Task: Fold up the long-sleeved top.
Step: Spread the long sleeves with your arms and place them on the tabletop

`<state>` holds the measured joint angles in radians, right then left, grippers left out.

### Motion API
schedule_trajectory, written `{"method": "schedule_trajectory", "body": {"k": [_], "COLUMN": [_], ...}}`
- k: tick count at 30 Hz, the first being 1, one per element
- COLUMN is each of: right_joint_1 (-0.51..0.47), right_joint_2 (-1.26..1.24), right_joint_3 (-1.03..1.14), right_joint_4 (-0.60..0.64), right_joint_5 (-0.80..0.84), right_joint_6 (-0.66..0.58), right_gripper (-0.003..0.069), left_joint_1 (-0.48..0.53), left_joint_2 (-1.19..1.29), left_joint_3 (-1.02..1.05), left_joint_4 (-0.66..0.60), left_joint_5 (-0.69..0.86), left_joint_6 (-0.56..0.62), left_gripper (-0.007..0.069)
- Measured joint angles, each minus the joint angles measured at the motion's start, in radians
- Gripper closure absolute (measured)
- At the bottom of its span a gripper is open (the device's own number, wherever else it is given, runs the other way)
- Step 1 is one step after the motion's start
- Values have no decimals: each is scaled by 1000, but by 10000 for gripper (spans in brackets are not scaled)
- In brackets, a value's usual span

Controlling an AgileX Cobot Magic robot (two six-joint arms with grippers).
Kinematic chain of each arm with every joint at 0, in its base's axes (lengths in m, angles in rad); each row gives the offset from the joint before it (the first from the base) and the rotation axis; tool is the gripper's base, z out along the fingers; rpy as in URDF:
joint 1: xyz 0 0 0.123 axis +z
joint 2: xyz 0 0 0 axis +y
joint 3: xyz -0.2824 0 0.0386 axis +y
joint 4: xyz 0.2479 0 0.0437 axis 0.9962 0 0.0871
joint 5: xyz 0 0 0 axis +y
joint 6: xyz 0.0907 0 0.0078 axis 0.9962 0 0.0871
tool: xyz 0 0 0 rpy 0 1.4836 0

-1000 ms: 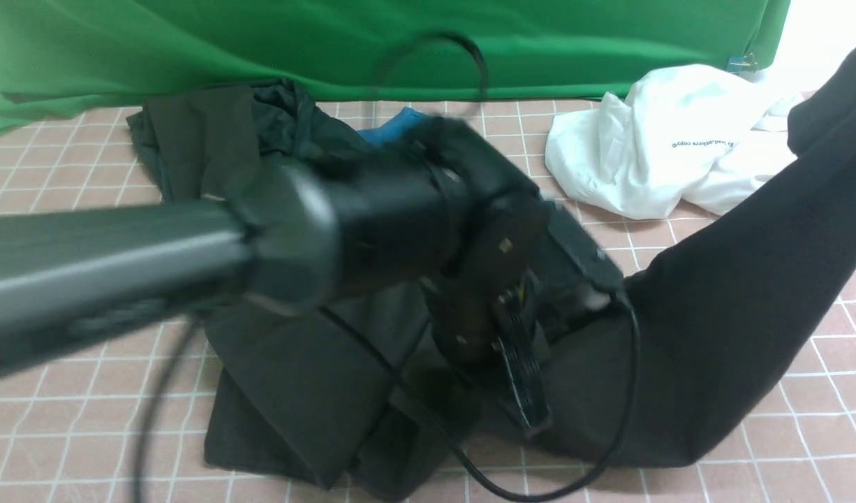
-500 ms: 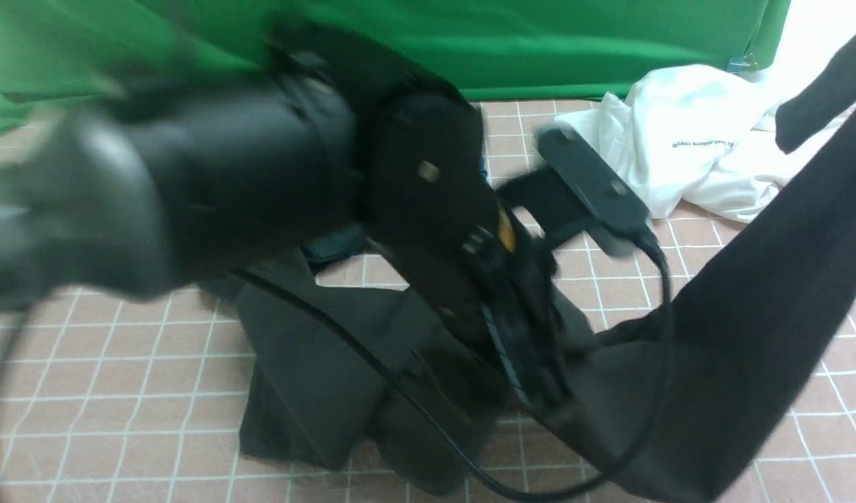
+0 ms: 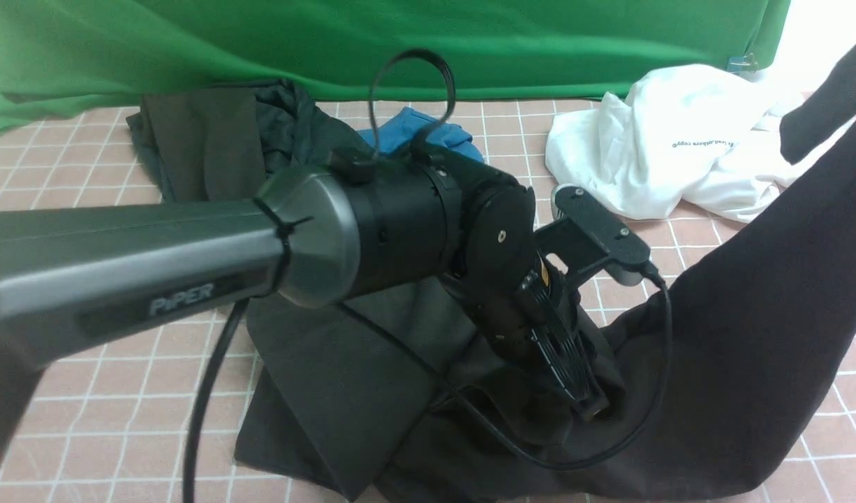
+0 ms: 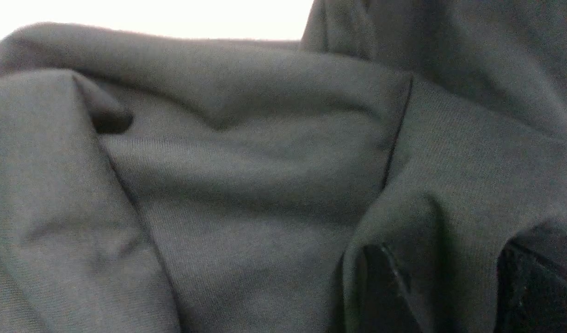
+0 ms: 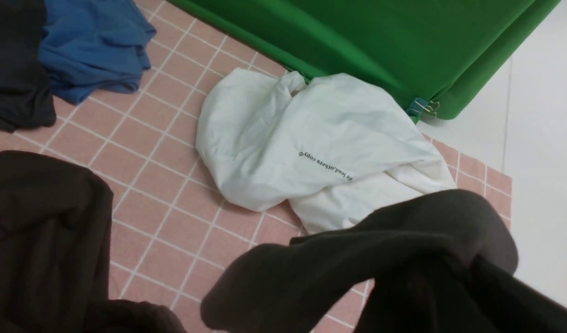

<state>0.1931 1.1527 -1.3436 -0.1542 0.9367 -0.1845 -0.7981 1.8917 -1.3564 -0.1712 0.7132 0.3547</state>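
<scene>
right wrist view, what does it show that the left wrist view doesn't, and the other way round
Only the right wrist view: the white tee, a blue garment, the green backdrop and the pink checked surface. Only the left wrist view: a close look at the long-sleeved top, its fine knit and a stitched seam. Both: that top's dark fabric, filling the left wrist view and bunched close to the camera in the right wrist one.
</scene>
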Motion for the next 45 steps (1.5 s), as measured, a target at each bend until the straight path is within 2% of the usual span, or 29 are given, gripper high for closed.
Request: {"method": "schedule_trajectory", "body": {"k": [2,4,6,9,11,13,17,20,22,23,24,26,29,32,34,37,38,39,42,45], "right_joint_1": [0,0,0,0,0,0,0,0,0,0,0,0,0,0,0,0,1,2,26,58], "right_joint_2": [0,0,0,0,0,0,0,0,0,1,1,15,55,101,172,224,242,245,242,207], "right_joint_3": [0,0,0,0,0,0,0,0,0,0,0,0,-1,-34,-167,-337,-540,-561,-866,-1046], "right_joint_4": [1,2,3,3,3,3,4,13,17,19,21,22,24,25,25,25,25,25,25,28], "right_joint_5": [0,0,0,0,4,8,7,-4,-18,-51,-51,-144,-310,-450,-523,-510,-466,-461,-333,-173], "right_joint_6": [0,-1,-1,-1,-3,-4,-4,-6,-9,-17,-17,-19,-31,-51,-76,-95,-103,-103,-107,-112], "right_gripper": [606,606,606,606,606,606,608,608,608,608,608,608,608,608,608,608,608,608,608,608], "left_joint_1": [0,0,1,1,1,1,16,101,144,230,239,370,502,568,606,612,611,611,594,547], "left_joint_2": [5,5,4,-8,-41,-123,-310,-472,-506,-572,-578,-635,-652,-641,-613,-600,-599,-599,-625,-679], "left_joint_3": [0,0,0,-2,-15,-41,-62,-63,-63,-63,-63,-63,-63,-71,-150,-298,-423,-440,-680,-722], "left_joint_4": [6,10,14,24,60,146,363,460,468,472,472,479,474,452,446,459,457,453,395,389], "left_joint_5": [8,15,36,74,159,279,398,446,452,458,458,444,353,266,226,223,219,220,254,358], "left_joint_6": [-1,-1,7,13,14,14,2,-19,-20,-21,-21,-24,-14,33,81,78,60,60,67,82], "left_gripper": [344,402,553,586,589,589,589,589,589,589,589,589,589,589,589,589,589,589,589,589]}}
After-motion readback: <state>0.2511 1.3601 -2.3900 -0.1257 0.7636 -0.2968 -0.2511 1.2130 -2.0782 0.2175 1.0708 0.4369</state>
